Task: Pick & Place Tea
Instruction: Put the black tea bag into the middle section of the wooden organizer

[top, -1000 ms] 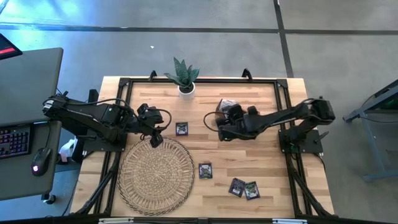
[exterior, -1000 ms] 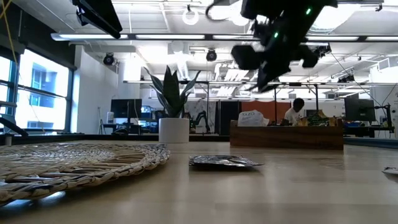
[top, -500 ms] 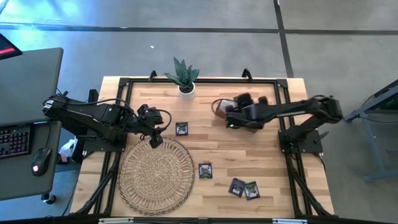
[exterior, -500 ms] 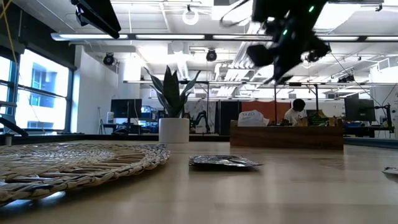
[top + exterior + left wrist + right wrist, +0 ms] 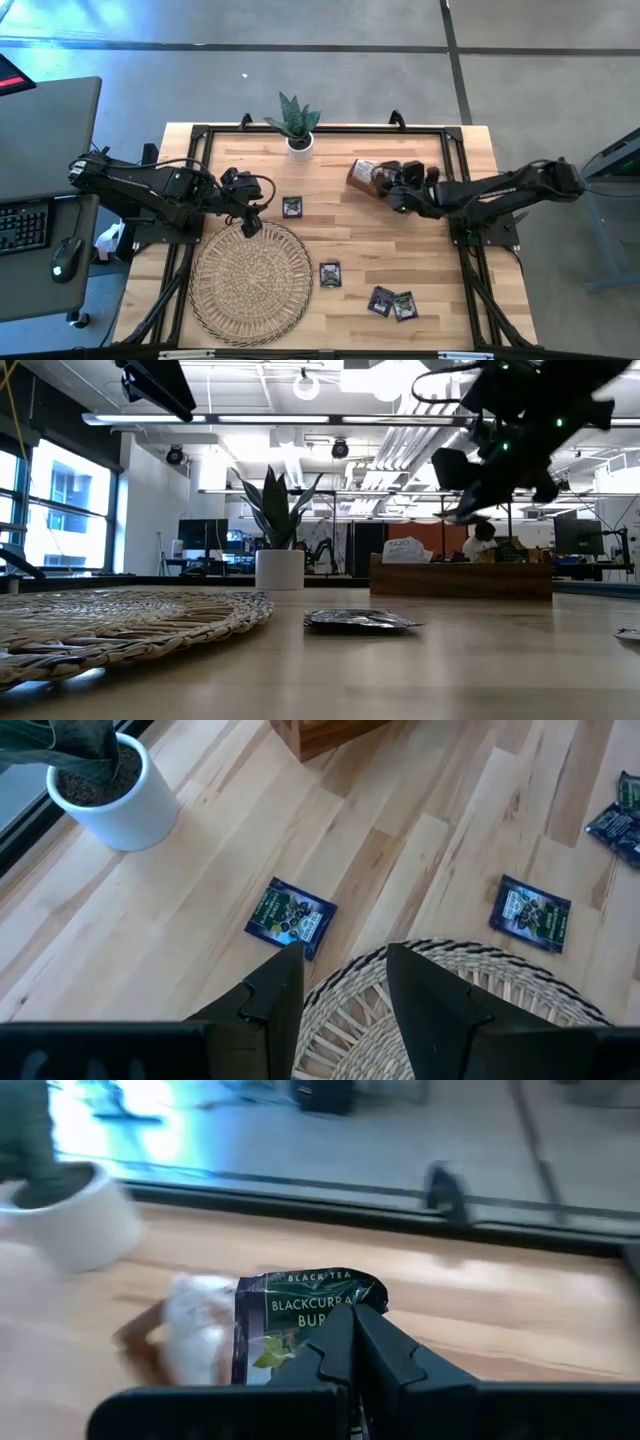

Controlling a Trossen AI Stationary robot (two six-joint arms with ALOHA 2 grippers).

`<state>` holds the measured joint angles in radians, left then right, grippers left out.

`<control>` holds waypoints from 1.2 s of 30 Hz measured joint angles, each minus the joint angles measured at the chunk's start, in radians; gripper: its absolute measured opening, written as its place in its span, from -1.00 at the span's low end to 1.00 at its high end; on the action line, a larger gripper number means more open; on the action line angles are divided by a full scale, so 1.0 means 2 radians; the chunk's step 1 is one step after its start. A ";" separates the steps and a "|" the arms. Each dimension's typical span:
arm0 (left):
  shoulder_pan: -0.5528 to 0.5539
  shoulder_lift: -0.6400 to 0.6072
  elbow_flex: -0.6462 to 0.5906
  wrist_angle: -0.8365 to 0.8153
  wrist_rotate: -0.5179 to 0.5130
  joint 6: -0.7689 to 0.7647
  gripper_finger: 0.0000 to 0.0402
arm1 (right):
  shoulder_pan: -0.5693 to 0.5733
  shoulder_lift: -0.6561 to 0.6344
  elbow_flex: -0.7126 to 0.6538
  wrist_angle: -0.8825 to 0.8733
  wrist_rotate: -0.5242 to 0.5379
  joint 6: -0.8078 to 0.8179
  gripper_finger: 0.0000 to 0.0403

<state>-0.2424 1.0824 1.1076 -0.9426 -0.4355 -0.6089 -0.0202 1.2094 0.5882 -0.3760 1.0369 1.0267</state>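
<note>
My right gripper (image 5: 384, 181) is shut on a dark blackcurrant tea sachet (image 5: 300, 1305), held in the air beside the wooden tray (image 5: 360, 172) at the far middle of the table. Several other dark sachets lie flat on the wood: one (image 5: 292, 207) by the woven mat's far edge, one (image 5: 330, 273) to the mat's right, two (image 5: 392, 302) nearer the front. My left gripper (image 5: 345, 985) hovers open over the far rim of the round woven mat (image 5: 250, 283), with nothing between its fingers. My right gripper pinches the sachet between its two fingers at the sachet's near edge (image 5: 335, 1325). The rest of the sachet sticks out ahead of the fingertips, its printed face toward the wrist camera. It is lifted clear of the table, with the tray behind it.
A potted plant in a white pot (image 5: 299, 138) stands at the far edge, left of the tray. White packets (image 5: 195, 1330) show in the tray. Bare wood lies between the mat and the right arm. A black frame (image 5: 455, 150) borders the table.
My right gripper, staying shut on the sachet, has drawn back toward the table's right and far edges and sunk a little, rolling somewhat, until it is beside the wooden tray. The left arm and the sachets on the table have kept still.
</note>
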 joint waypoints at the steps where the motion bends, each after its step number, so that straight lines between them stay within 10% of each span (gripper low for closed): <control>1: 0.000 0.000 0.000 0.001 -0.001 -0.001 -0.29 | -0.001 0.002 -0.020 0.054 -0.003 -0.022 -0.99; 7: 0.000 0.000 0.000 0.012 -0.001 -0.003 -0.29 | -0.019 0.004 -0.096 0.273 -0.055 -0.135 -0.99; 36: 0.000 0.000 0.000 0.018 -0.012 -0.001 -0.29 | -0.032 0.062 -0.108 0.326 -0.065 -0.204 -0.56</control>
<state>-0.2424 1.0824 1.1076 -0.9073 -0.4591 -0.6113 -0.0845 1.3331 0.3725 0.2760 0.9067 0.6192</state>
